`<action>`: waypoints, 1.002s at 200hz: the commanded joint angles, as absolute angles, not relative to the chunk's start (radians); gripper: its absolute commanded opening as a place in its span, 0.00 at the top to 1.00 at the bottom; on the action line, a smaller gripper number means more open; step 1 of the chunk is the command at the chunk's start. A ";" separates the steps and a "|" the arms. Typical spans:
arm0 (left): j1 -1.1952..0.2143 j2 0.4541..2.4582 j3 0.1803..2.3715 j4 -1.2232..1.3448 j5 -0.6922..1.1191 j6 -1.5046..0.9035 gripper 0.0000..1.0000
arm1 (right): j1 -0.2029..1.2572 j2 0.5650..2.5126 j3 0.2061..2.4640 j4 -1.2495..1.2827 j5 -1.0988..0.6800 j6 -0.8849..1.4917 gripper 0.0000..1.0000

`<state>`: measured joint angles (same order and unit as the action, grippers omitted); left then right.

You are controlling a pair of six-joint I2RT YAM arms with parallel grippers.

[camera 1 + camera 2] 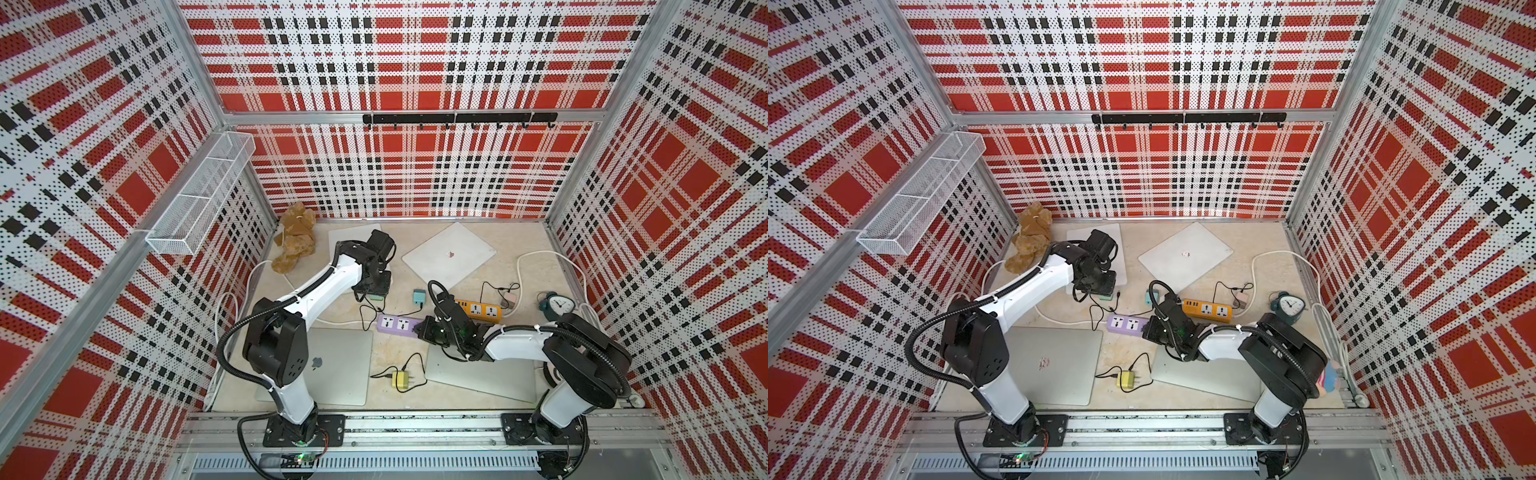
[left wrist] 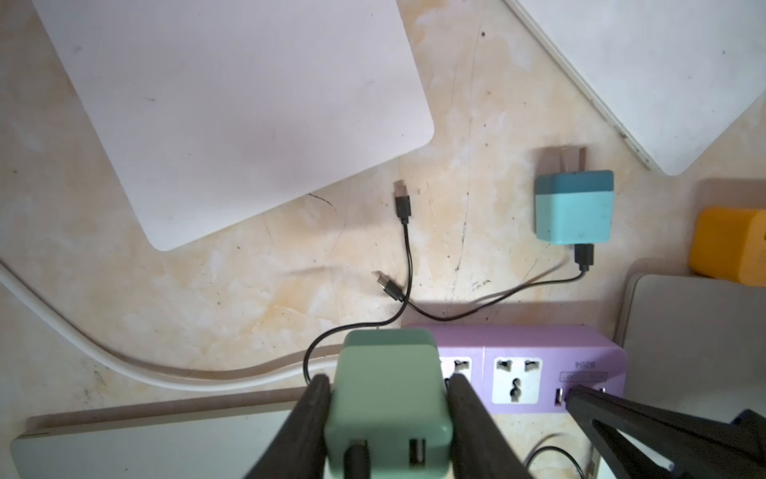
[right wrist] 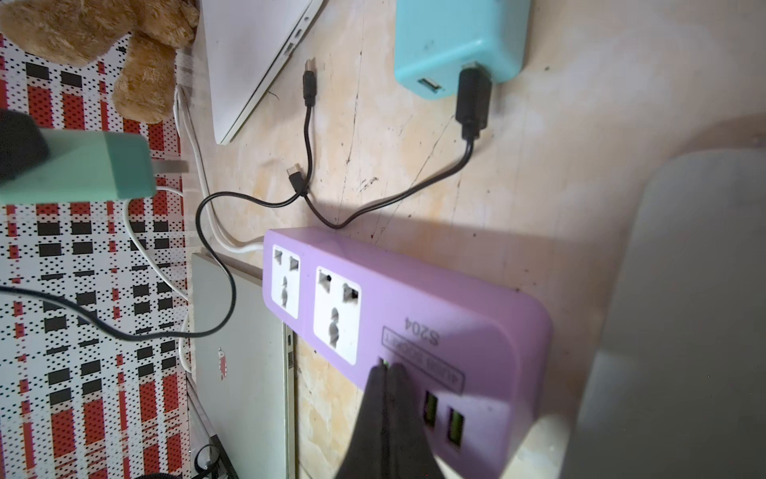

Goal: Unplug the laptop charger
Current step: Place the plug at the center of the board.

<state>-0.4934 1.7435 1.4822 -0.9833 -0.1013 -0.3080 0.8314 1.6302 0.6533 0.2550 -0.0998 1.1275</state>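
Note:
The laptop charger [image 2: 387, 398], a mint-green cube, sits between my left gripper's [image 2: 388, 380] fingers, which are shut on its sides. In the right wrist view the charger [image 3: 83, 166] hangs in the air with its metal prongs bare, clear of the purple power strip [image 3: 456, 307]. Both sockets of the strip [image 2: 539, 344] are empty. My right gripper [image 3: 385, 367] is shut, its tips pressing on the strip's top near the USB ports. In both top views the charger [image 1: 376, 296] [image 1: 1105, 296] is just behind the strip [image 1: 395, 323].
A teal charger [image 2: 574, 207] lies unplugged beyond the strip, with loose black cable ends [image 2: 401, 195] beside a white laptop [image 2: 232, 103]. Also on the table are an orange power strip [image 1: 478, 309], a yellow charger [image 1: 401, 379], other laptops [image 1: 449, 253] [image 1: 340, 365], a clock [image 1: 559, 305] and a teddy bear [image 1: 295, 237].

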 commanded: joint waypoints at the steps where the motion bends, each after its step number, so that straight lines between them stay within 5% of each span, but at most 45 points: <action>1: -0.473 1.700 1.518 -0.961 -0.163 -0.260 0.74 | 0.838 1.640 0.625 0.056 -0.058 1.112 1.00; 102: -0.492 1.566 1.375 -0.684 -0.243 -0.170 0.75 | 0.838 1.624 0.760 0.089 -0.187 1.052 1.00; 200: -0.479 1.496 1.202 -0.484 -0.202 -0.043 0.74 | 0.835 1.476 0.766 0.017 -0.119 1.041 1.00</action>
